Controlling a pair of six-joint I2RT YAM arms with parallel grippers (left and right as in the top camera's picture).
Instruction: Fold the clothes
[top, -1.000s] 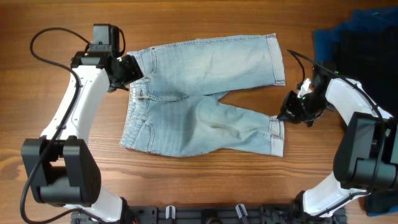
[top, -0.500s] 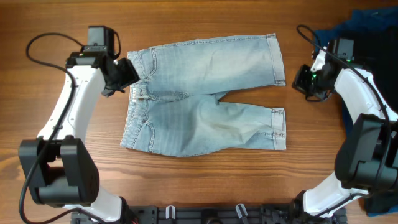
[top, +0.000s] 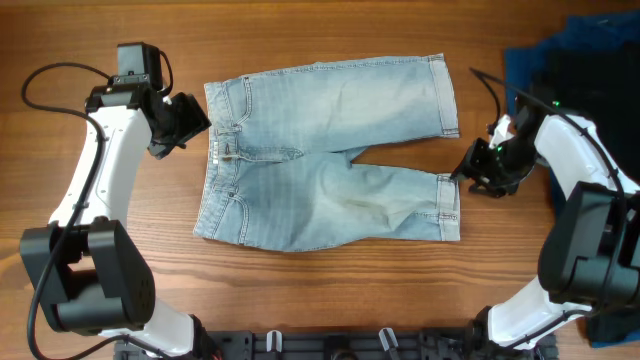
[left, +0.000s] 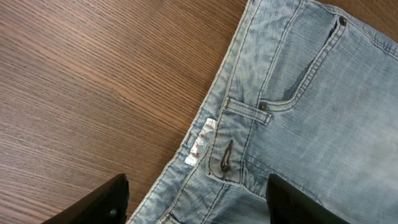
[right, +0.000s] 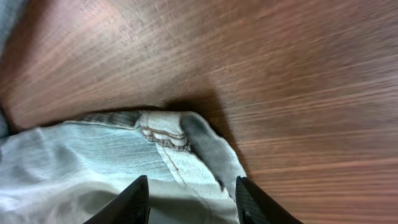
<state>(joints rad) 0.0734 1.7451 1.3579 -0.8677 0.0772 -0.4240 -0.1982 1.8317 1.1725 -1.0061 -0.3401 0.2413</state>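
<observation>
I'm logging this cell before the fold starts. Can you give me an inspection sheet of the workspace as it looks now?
Surface: wooden table, bare wood showing around the garment.
Job's things: light blue denim shorts spread flat, waistband toward the left arm, both legs toward the right arm, not yet folded.
Clutter: dark blue cloth and black garment at the table's right side.
Grippers: left gripper open, beside the waistband, holding nothing; right gripper open, fingers either side of the near leg's cuff corner.
Cables: black cable looping off the left arm; thin cable by the right arm.
Surroundings: dark rail along the near edge.
</observation>
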